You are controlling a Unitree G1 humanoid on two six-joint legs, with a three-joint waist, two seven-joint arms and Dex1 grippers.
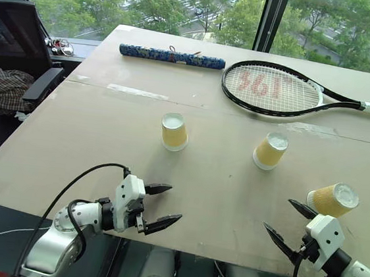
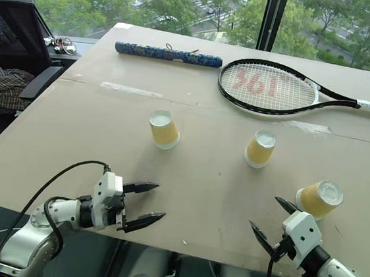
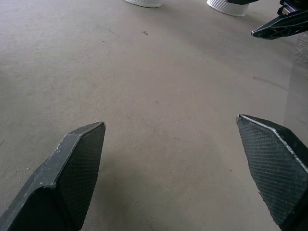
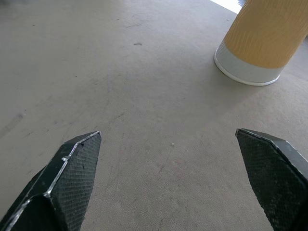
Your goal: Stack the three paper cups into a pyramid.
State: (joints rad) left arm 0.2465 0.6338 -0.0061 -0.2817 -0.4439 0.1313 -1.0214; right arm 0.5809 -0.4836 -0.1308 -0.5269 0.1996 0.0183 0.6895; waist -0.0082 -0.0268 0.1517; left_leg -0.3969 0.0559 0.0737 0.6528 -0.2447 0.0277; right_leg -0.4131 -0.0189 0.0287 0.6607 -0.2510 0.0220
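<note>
Three cups apart, upside down, both grippers spread wide at the table's [image 1: 107, 124] near edge.

Left gripper [image 1: 162, 207] and right gripper [image 1: 286, 223] held nothing; left cup [image 1: 174, 131], middle cup [image 1: 270, 151], right cup [image 1: 333, 199] near the right edge.

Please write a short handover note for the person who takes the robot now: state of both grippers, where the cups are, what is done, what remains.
Left gripper: open, empty, over the table's near edge.
Right gripper: open, empty, just short of the right cup.
Cups: all three stand upside down and apart; left cup, middle cup, right cup nearest the right edge.
Done: nothing stacked yet.
Left: bring two cups side by side, then set the third on top.
</note>
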